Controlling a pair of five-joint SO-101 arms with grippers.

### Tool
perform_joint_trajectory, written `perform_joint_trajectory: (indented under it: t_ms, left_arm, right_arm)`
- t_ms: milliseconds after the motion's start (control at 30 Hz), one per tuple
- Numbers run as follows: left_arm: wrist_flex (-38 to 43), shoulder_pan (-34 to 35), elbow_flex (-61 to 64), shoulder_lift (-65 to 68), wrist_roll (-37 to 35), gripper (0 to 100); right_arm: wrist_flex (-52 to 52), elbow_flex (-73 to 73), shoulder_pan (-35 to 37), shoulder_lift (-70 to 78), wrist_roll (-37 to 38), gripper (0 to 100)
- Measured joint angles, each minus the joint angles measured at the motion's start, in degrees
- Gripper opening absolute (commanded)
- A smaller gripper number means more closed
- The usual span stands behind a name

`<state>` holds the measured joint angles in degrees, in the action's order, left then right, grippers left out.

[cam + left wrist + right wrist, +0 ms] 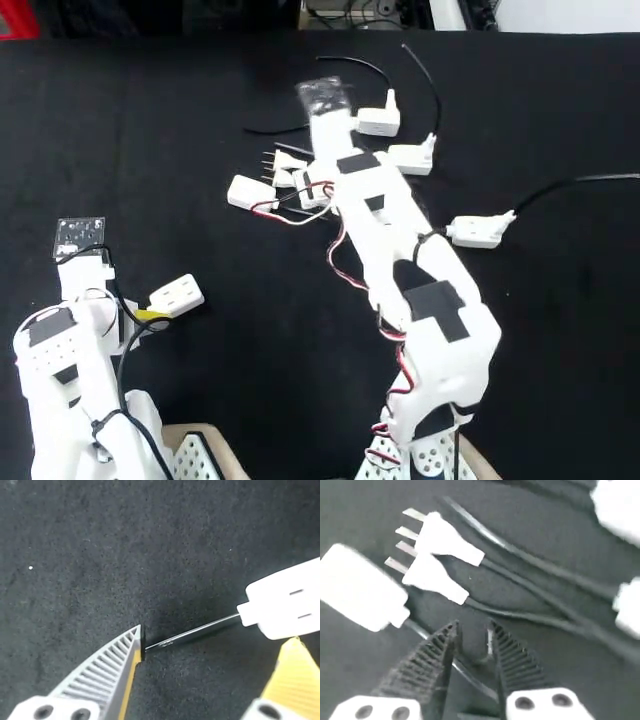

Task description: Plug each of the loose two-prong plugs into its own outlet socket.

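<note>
Two loose white two-prong plugs (444,536) (432,575) lie side by side on the black table, prongs pointing at a white outlet socket (361,587). My right gripper (473,630) hovers just behind them, open by a narrow gap, its tips over a black cord (520,617). In the high view the plugs (286,168) lie beside the right gripper (312,192) at the table's middle. My left gripper (215,645) stands open low over the cloth, with another white socket (285,600) just off its yellow fingertip (295,672); the same socket (176,295) shows at the lower left.
More white sockets on black cords lie at the back centre (378,122) (410,158) and to the right (478,231), one more (250,192) left of the plugs. Red and white wires hang along the right arm. Cords cross the area around the plugs.
</note>
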<state>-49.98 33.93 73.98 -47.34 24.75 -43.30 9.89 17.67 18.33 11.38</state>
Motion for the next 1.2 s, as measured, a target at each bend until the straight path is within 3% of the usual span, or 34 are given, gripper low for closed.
perform_joint_trajectory:
  t_ms: [200,300,467,567,800,1033,1200]
  left_arm:
    - [0.00,-1.32,0.53,0.00,0.00,41]
    - [0.00,-1.58,0.53,0.00,0.00,41]
    - [0.00,-1.76,0.53,0.00,0.00,41]
    - [0.00,-1.76,0.53,0.00,0.00,41]
    - [0.00,-1.76,0.53,0.00,0.00,41]
    - [0.00,-1.76,0.53,0.00,0.00,41]
    - [0.00,-1.76,0.53,0.00,0.00,41]
  right_arm:
    - [-0.79,0.18,-0.18,-0.70,40.18,7.9]
    - [-0.79,0.53,-0.26,-0.70,47.30,14.9]
    - [-0.79,0.53,-2.29,-0.70,52.57,38.2]
    - [-0.79,0.53,-3.78,0.44,56.70,41.8]
    - [-2.02,-4.13,-4.57,10.37,59.08,30.5]
    - [-18.37,-22.68,-4.57,20.04,61.45,5.1]
    - [-25.85,-33.76,-5.36,24.88,61.54,4.3]
